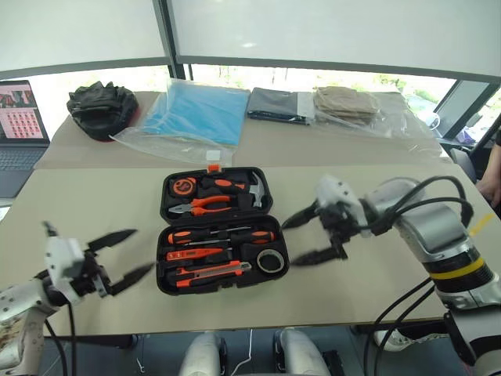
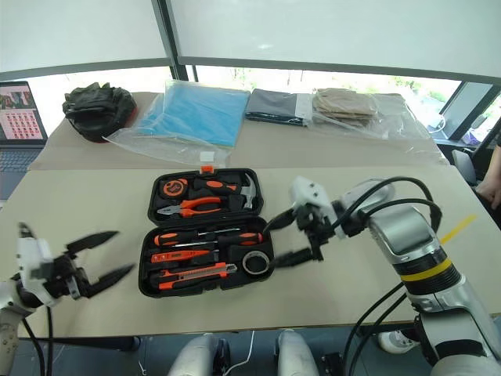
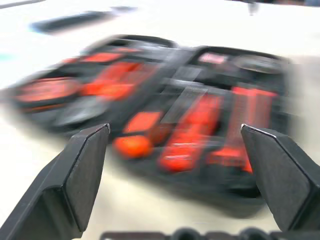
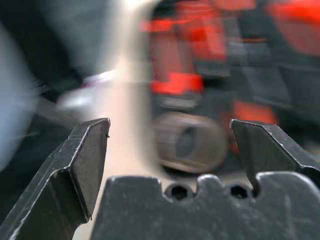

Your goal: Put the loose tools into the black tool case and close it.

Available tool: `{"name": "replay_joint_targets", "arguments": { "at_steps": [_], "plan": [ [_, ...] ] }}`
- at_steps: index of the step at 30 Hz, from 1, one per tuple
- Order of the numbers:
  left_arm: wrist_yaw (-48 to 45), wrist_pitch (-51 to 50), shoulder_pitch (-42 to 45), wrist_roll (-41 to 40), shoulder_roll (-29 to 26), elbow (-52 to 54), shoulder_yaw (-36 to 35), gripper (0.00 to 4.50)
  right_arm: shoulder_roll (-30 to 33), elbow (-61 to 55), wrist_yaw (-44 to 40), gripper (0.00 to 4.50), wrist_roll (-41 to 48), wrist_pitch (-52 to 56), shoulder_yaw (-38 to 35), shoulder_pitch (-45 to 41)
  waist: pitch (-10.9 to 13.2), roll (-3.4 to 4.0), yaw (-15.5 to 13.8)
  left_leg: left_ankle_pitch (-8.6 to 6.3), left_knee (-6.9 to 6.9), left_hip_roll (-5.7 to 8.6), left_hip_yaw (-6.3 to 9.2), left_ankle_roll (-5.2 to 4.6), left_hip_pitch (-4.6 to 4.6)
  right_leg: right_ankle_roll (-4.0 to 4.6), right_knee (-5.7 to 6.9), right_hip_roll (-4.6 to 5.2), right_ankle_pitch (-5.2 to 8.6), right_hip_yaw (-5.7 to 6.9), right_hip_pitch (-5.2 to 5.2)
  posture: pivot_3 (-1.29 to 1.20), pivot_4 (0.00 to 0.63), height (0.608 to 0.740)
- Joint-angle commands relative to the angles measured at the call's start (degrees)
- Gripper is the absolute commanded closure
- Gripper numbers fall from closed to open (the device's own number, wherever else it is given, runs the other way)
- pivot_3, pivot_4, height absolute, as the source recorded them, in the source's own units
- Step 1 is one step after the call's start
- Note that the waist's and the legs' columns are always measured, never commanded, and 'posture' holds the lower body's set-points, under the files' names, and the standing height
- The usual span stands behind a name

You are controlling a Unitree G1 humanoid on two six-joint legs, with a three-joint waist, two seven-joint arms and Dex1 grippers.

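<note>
Black plastic, orange handles: the tool case lies open flat on the tan table, in the middle, lid half to the far side. In the head views the near half holds two screwdrivers, a utility knife and the tape roll in its right corner; the far half carries pliers and a hammer. The left gripper hangs just left of the case, fingers spread, nothing between them. The right gripper hovers at the case's right edge beside the tape roll, fingers wide apart and empty.

The head views also take in the room: a laptop at far left, a black cloth bundle, bagged blue fabric, dark and beige folded cloths along the far edge, windows behind.

Over to the left wrist: blurred, but the case spans the gap between its spread fingers, orange handles end-on.

Right wrist: also smeared, yet the tape roll sits close up between its open fingers, a detail the head views give small.
</note>
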State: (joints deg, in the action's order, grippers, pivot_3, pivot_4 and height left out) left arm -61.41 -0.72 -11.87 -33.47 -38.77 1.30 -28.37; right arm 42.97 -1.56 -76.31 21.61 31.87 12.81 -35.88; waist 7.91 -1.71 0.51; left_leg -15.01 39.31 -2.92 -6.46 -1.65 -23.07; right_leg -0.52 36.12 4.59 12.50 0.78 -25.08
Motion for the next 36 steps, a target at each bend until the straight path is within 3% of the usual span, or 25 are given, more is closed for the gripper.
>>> {"name": "replay_joint_targets", "arguments": {
  "at_steps": [1,2,6,12,22,28,36],
  "plan": [
    [11.1,-8.0,1.3,1.2,0.2,1.2,-1.4,0.52,-3.1,8.8,7.5,0.71,-6.5,-12.6,-1.9,-0.3,0.0,-0.01,0.1,0.01,0.00,0.00,0.00,0.01,0.01,0.00,-0.01,-0.06,0.00,-0.01,0.01,0.00,0.150,0.740],
    [13.3,-9.7,1.7,1.7,0.3,1.7,-0.7,0.75,-4.4,11.2,9.8,1.04,-8.5,-15.6,-1.7,-0.6,0.0,0.00,0.1,0.01,0.00,0.02,0.00,0.02,0.01,0.00,0.00,-0.07,-0.01,-0.03,0.02,0.00,0.150,0.740],
    [18.0,-13.6,4.8,4.5,0.7,3.3,3.4,2.37,-10.1,20.1,16.7,2.49,-13.9,-23.9,-0.9,-3.1,0.0,0.00,0.2,0.04,0.00,0.03,-0.04,0.07,0.00,0.01,0.04,-0.14,-0.01,-0.06,-0.02,0.00,0.150,0.740],
    [21.1,-18.1,9.0,6.1,2.3,5.5,9.4,4.46,-14.7,27.4,16.0,4.48,-17.7,-33.1,1.6,-4.9,0.0,0.01,0.2,0.06,0.00,0.06,-0.05,0.10,-0.02,-0.01,0.05,-0.13,-0.04,-0.08,-0.02,0.00,0.150,0.740],
    [18.9,-16.9,16.8,10.6,4.0,0.9,18.2,4.49,-19.0,22.1,12.3,4.49,-16.8,-24.3,3.4,-2.6,0.0,0.02,-0.1,0.08,-0.03,0.05,-0.04,0.14,0.00,0.04,0.09,-0.13,-0.07,-0.04,0.00,0.00,0.150,0.740],
    [15.0,-17.9,18.2,10.2,4.4,0.6,20.2,4.49,-15.6,9.6,9.7,4.49,-14.8,-14.4,3.7,2.8,0.0,0.02,-0.8,0.07,-0.03,0.05,-0.02,0.13,-0.02,0.04,0.06,-0.09,-0.07,-0.02,0.01,0.00,0.150,0.740],
    [13.0,-17.9,17.0,9.8,3.7,2.0,19.0,4.49,-10.5,4.0,12.1,4.49,-14.9,-14.3,-0.7,8.2,0.0,0.02,-1.2,0.04,-0.03,0.09,-0.03,0.08,-0.03,0.02,0.00,-0.09,-0.07,-0.02,0.03,0.00,0.150,0.740]
  ]
}}
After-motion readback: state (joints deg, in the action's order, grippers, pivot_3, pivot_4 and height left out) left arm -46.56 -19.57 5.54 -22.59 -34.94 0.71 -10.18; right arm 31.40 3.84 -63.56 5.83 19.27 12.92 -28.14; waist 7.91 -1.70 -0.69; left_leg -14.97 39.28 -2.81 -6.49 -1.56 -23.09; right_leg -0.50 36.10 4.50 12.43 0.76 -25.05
